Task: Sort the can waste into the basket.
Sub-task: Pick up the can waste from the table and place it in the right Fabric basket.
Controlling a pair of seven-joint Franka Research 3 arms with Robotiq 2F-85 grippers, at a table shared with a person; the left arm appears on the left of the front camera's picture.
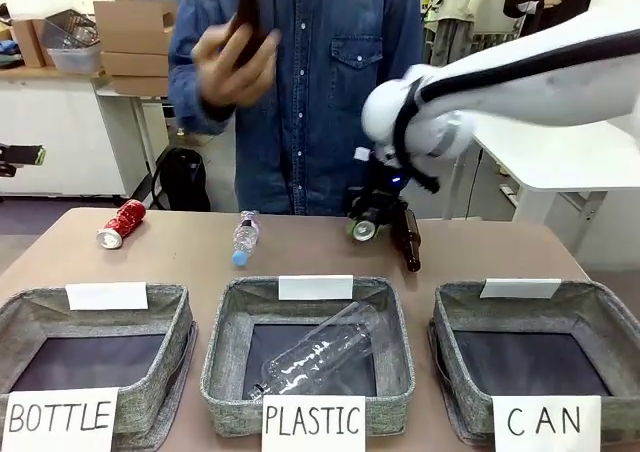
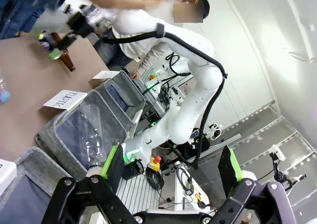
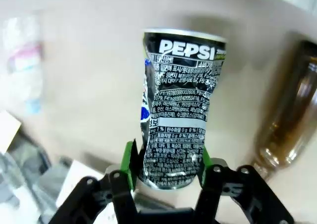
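Along the near edge of the worktop [image 1: 200, 262], three in a row: the BOTTLE basket [image 1: 30, 312] on the left, the PLASTIC basket [image 1: 225, 342] in the middle, the CAN basket [image 1: 610, 317] on the right. A large bottle [image 1: 315, 357] lies slanted inside the middle one. Behind them, the far-left can [image 1: 121, 223] lies on its side and a small bottle [image 1: 245, 237] lies behind the PLASTIC basket. Right of that, the Pepsi can [image 1: 364, 230] sits between the right claw's [image 3: 168, 162] fingers, with a glass bottle [image 1: 408, 240] just beside it on the right. The person [image 1: 320, 92] stands behind the far edge.
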